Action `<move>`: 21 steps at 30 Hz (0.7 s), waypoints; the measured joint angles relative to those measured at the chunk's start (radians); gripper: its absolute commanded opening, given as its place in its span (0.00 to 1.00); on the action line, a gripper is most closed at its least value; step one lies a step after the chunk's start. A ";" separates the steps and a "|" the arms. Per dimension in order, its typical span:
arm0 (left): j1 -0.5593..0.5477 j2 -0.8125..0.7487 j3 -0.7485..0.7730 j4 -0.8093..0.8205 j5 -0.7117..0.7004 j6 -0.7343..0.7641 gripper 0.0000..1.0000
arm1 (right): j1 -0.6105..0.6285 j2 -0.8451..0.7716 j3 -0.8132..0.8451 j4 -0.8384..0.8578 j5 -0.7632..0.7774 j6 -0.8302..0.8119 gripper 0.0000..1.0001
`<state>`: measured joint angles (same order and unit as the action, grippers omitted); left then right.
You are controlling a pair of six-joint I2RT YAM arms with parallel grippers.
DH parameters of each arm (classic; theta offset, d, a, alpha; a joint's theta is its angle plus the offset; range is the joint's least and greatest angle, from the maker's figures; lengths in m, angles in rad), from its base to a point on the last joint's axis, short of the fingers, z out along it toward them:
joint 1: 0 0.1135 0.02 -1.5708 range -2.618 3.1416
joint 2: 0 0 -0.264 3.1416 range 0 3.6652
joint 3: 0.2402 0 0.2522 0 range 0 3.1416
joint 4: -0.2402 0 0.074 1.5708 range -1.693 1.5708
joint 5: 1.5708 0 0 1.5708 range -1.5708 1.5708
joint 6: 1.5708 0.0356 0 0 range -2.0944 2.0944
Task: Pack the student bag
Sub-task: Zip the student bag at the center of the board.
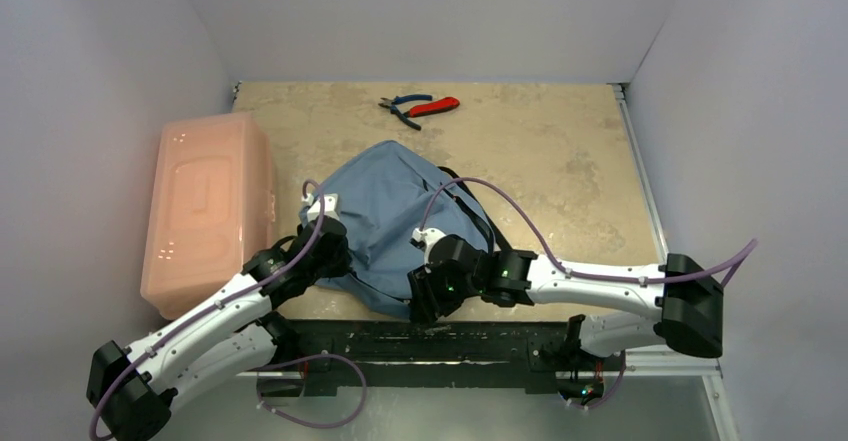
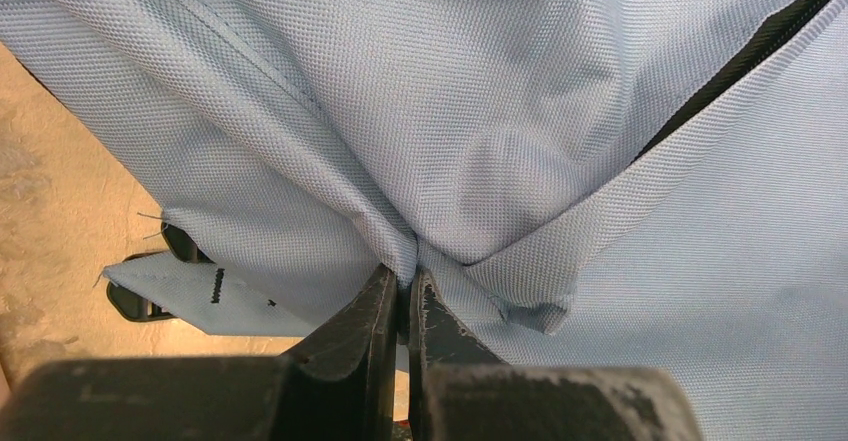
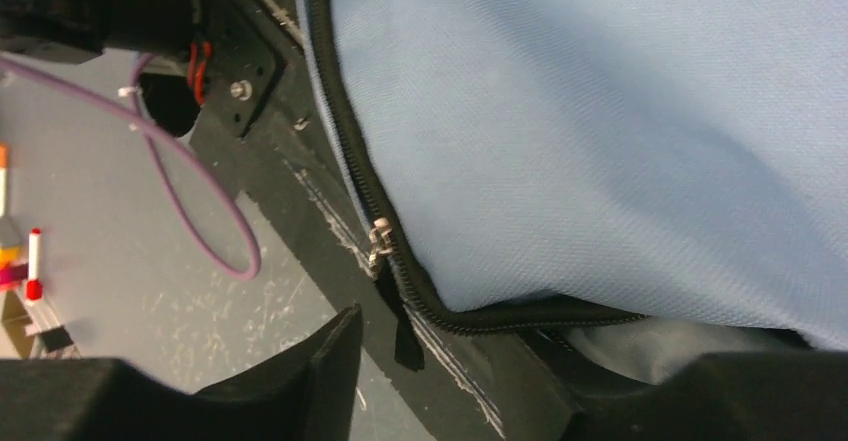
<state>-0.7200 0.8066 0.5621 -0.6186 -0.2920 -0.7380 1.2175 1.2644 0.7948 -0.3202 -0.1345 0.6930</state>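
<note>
The student bag (image 1: pixel 385 211) is a grey-blue fabric backpack lying in the middle of the table, its near end over the front edge. My left gripper (image 1: pixel 338 251) is at its left side, shut on a pinched fold of the bag's fabric (image 2: pixel 450 111); the two fingers (image 2: pixel 380 311) meet on the cloth. My right gripper (image 1: pixel 425 301) is at the bag's near edge and stands open. In the right wrist view the bag's dark zip (image 3: pixel 345 131) runs past, and its metal slider (image 3: pixel 380 241) with a black pull tab hangs free between the fingers (image 3: pixel 330 361), untouched.
A translucent pink plastic box (image 1: pixel 205 206) stands at the left of the table. Pliers with red and blue handles (image 1: pixel 420 107) lie at the far edge. A purple cable (image 3: pixel 200 221) loops below the black front rail (image 1: pixel 440 341).
</note>
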 measured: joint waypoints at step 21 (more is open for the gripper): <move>0.002 -0.011 -0.005 -0.005 -0.015 -0.021 0.00 | 0.000 0.001 -0.014 0.071 0.067 -0.027 0.10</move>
<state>-0.7181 0.7952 0.5575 -0.6231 -0.3073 -0.7589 1.2175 1.2655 0.7807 -0.2489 -0.0677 0.6662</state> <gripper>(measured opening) 0.031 0.262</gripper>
